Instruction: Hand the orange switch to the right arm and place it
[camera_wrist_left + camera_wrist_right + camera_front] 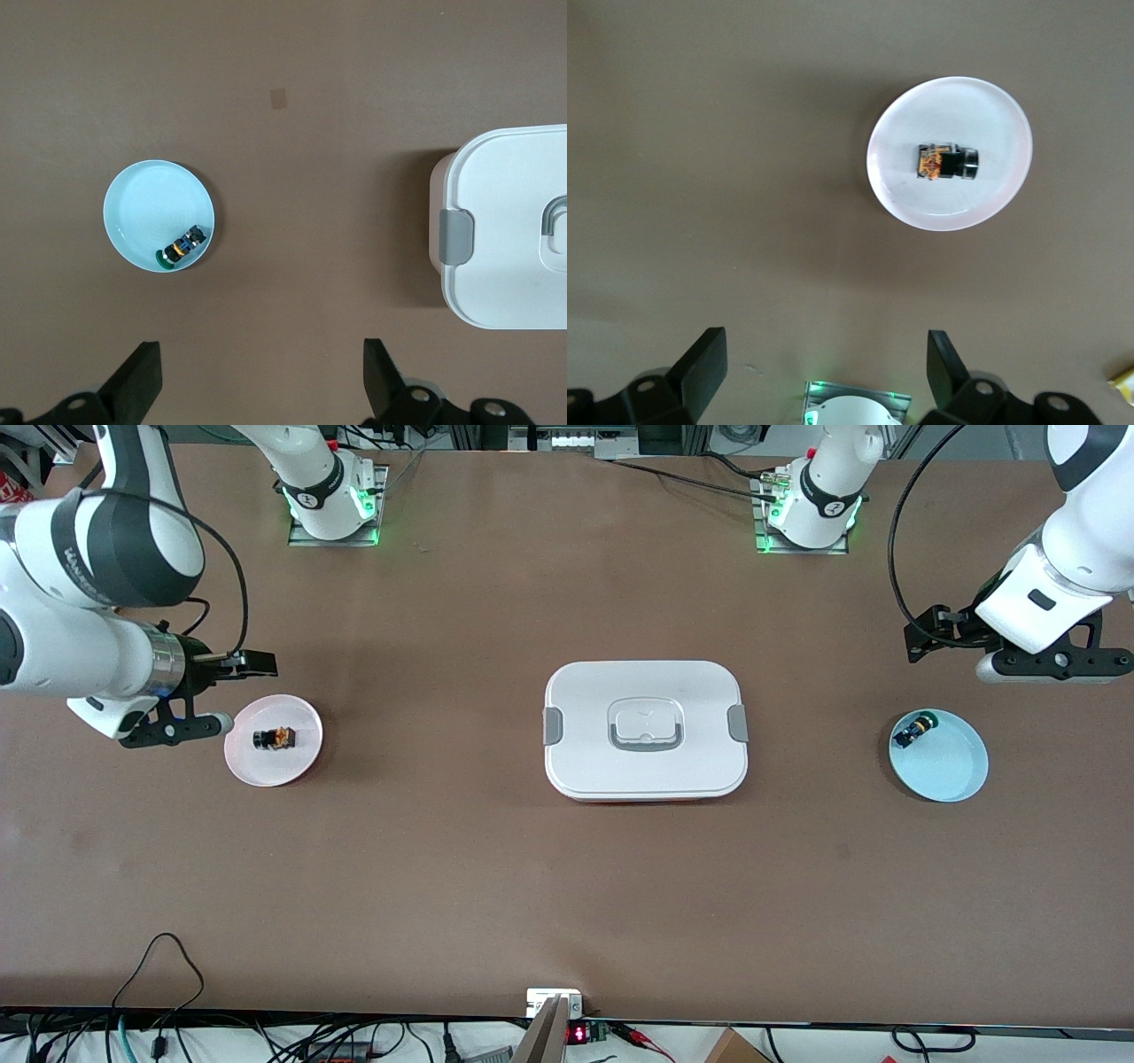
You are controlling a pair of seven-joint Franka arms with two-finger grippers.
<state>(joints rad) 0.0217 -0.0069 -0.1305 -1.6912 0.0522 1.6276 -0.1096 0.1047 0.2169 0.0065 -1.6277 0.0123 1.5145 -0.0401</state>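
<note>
My right gripper [235,693] hung wide open and empty just beside the pink plate [244,766] where the orange switch [274,738] lay, my left gripper [261,381] waited open and empty, so I think the job was done.

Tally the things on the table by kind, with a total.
Switches: 2, the orange switch and the green-capped switch
Plates: 2, the pink plate and the blue plate
Lidded white boxes: 1
Total: 5
</note>
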